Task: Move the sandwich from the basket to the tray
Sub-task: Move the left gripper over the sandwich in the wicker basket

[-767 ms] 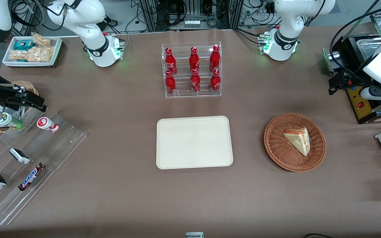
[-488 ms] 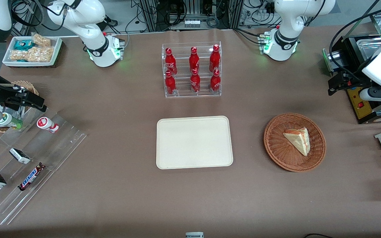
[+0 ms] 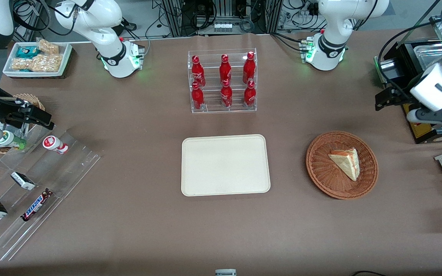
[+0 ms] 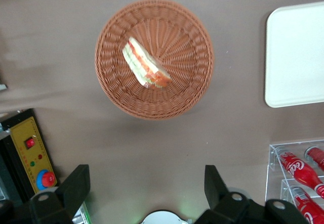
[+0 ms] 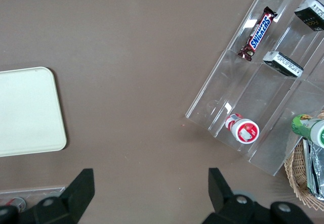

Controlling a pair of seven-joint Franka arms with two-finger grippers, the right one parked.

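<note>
A: Entry. The counter (image 3: pixel 136 230) carried the tray (image 3: pixel 225 165) at its middle, bare. Beside it, toward the working arm's end, sat the basket (image 3: pixel 342 165) with the sandwich (image 3: pixel 345 164) lying flat in it, one wedge, alone. Tray and basket were apart, with a strip of counter between them.

B: Handling estimate?

A: Judged light and soft. The bread looked pale and spongy, the filling in loose layers along the cut edge, red and green showing in the wrist view (image 4: pixel 146 68). A hard squeeze would likely crush it or push the layers out. I would take it across the two flat bread faces near the thick middle, not at the thin point, with gentle closure. Lying flat, one face was down on the weave, so the fingers would need to come in at the long edges instead.

B: Gripper?

A: The gripper (image 4: pixel 144 188) hovered high, off the basket, toward the working arm's end of the counter, not over the sandwich. Its fingers (image 4: pixel 76 186) stood wide apart, holding nothing.

B: Anything unclear?

A: The underside of the sandwich was hidden, as was how far it sank into the weave. In the front view the gripper was mostly masked by the arm's own body, so its height could not be read there.
</note>
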